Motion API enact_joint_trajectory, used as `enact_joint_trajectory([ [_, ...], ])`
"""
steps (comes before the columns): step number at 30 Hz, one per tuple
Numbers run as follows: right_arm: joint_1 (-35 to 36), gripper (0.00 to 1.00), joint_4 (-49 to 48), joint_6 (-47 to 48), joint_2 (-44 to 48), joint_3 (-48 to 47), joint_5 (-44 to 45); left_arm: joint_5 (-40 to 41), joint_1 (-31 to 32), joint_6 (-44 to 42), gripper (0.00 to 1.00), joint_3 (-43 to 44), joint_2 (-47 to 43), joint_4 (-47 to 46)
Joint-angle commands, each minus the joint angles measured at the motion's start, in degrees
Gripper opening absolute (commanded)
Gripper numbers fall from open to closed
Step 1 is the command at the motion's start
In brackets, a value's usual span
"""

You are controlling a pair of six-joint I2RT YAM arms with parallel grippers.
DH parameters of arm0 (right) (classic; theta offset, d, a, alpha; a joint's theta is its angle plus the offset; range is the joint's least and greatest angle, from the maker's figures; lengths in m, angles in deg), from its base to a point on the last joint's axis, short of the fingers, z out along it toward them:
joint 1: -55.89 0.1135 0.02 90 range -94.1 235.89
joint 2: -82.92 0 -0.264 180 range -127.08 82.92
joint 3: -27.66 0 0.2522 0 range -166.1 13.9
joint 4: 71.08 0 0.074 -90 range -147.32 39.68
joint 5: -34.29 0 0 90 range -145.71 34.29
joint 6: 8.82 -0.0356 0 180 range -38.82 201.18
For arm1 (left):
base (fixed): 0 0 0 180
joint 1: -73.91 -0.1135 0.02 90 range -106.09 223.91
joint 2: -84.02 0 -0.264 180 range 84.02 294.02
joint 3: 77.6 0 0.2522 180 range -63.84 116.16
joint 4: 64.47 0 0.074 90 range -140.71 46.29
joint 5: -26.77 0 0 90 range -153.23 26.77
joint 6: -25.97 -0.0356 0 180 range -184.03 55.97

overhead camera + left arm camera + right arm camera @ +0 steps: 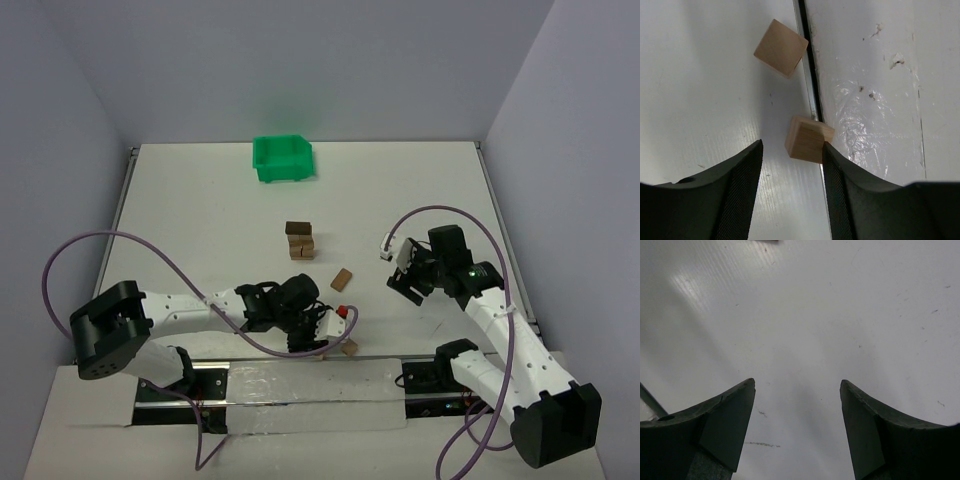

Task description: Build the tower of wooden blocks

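The wood block tower (300, 241) stands mid-table, a short stack with a dark brown block on top, well apart from the work at the near edge. There the left gripper (792, 145) straddles a tan cube (807, 139) lying on the table-edge seam (812, 95). One finger touches it and the other stands clear, so nothing is clamped yet. Centre the jaws and square them to the cube's faces before squeezing, or it may twist. Only the left wrist view shows that gap and a second cube (780, 47) beyond; only the overhead shows the tower. The right gripper (797, 385) hangs open over the table, holding nothing
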Motion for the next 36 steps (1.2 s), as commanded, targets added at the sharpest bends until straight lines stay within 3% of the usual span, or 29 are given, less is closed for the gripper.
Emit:
enact_joint_trajectory([
  [1, -0.5, 0.76, -0.7, -0.5, -0.3, -1.8, -0.9, 5.1, 0.1, -0.7, 0.57, -1.8, -0.4, 1.9],
  [18, -0.5, 0.76, -1.3, -1.3, -1.9, -1.9, -2.4, -2.5, 0.0, -3.5, 0.72, 2.4, -4.3, 9.7],
  [27, -0.5, 0.76, -1.4, -1.4, -2.2, -2.2, -2.4, 0.3, 0.0, -2.1, 0.71, 2.5, -3.2, 6.3],
  [36, -0.6, 0.76, -2.1, -1.4, -2.3, -1.5, -2.3, 4.3, 0.0, 0.4, 0.62, 2.2, -2.4, 2.9],
])
